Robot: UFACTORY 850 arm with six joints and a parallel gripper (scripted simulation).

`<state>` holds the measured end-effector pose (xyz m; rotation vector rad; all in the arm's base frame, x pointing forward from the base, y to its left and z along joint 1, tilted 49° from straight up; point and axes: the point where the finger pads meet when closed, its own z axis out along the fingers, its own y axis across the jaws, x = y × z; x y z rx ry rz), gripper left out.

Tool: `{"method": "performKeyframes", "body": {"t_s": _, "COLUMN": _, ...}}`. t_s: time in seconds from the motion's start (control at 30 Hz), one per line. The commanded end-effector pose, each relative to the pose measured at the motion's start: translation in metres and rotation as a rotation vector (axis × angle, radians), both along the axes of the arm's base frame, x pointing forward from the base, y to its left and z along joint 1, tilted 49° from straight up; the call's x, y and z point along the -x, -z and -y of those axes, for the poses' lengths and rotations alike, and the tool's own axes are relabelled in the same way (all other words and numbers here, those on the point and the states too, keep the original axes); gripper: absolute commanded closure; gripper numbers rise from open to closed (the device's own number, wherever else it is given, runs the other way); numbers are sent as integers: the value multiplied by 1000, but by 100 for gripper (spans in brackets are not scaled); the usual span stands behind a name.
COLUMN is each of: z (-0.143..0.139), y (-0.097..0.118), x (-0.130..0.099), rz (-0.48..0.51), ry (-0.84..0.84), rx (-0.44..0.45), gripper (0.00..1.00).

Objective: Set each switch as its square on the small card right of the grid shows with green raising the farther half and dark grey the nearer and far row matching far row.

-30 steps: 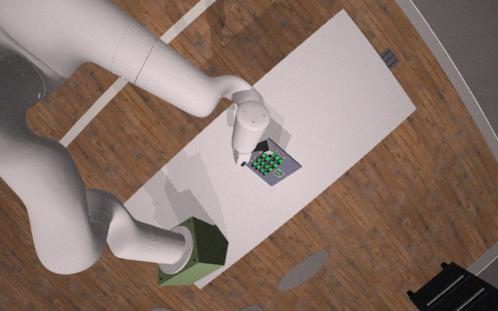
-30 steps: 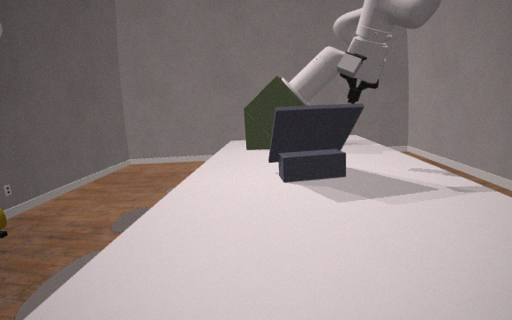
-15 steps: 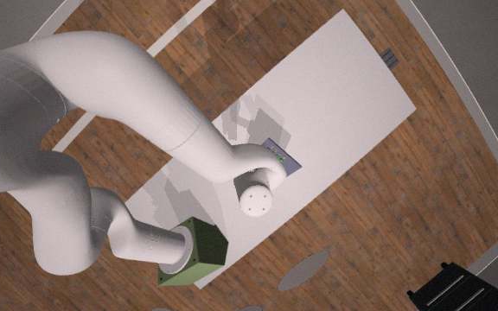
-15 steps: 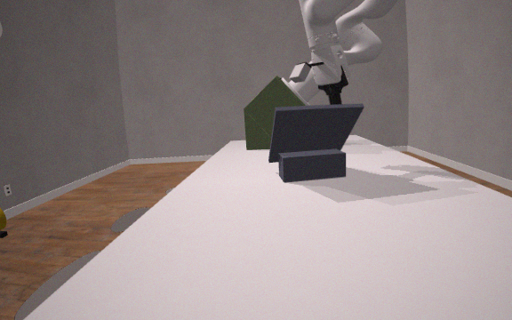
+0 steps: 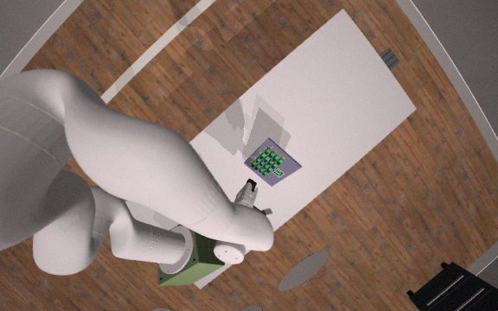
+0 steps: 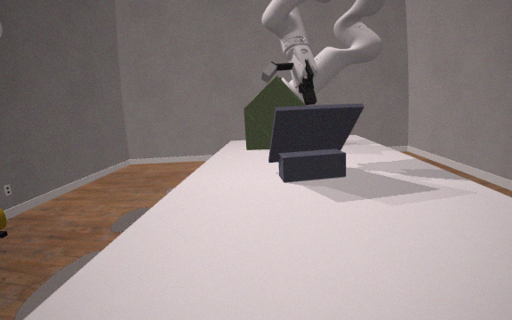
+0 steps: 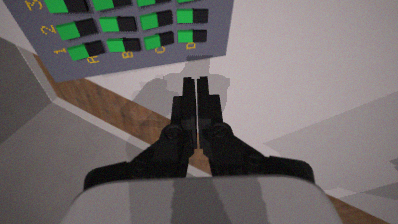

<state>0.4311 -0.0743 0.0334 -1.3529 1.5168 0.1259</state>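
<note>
Switches (image 7: 134,31) sit on a tilted grey panel (image 5: 290,167) on the white surface (image 5: 344,86), beyond and apart from the pincer (image 7: 195,85), whose fingers are pressed together on nothing.

Hazards:
- Closed tips are close in width to a rocker half; a slightly offset descent could tip a neighbouring switch.
- The reference card (image 5: 278,173), at the panel's edge, is too small to read from above; a misread would set wrong halves.

Behind the pincer stands the green pedestal (image 5: 201,263). Nothing lies between pincer and panel.

A long white tabletop (image 5: 340,82) above a wood floor (image 5: 405,207) carries a tilted grey switch panel (image 5: 291,166) near its middle.
</note>
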Motion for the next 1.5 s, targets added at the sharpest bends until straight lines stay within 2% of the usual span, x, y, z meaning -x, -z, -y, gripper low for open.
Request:
{"method": "performKeyframes", "body": {"t_s": 0.0, "z": 11, "y": 7, "x": 3, "rz": 9, "ry": 93, "rx": 0, "gripper": 100}}
{"method": "performKeyframes", "body": {"t_s": 0.2, "z": 20, "y": 14, "x": 7, "rz": 2, "ry": 155, "rx": 4, "gripper": 100}}
{"method": "performKeyframes", "body": {"t_s": 0.53, "z": 17, "y": 16, "x": 3, "rz": 2, "ry": 156, "rx": 4, "gripper": 100}}
{"method": "performKeyframes", "body": {"t_s": 1.03, "z": -26, "y": 51, "x": -51, "rz": 2, "ry": 156, "rx": 4, "gripper": 100}}
{"method": "performKeyframes", "body": {"t_s": 1.47, "z": -35, "y": 58, "x": -63, "rz": 2, "ry": 156, "rx": 4, "gripper": 100}}
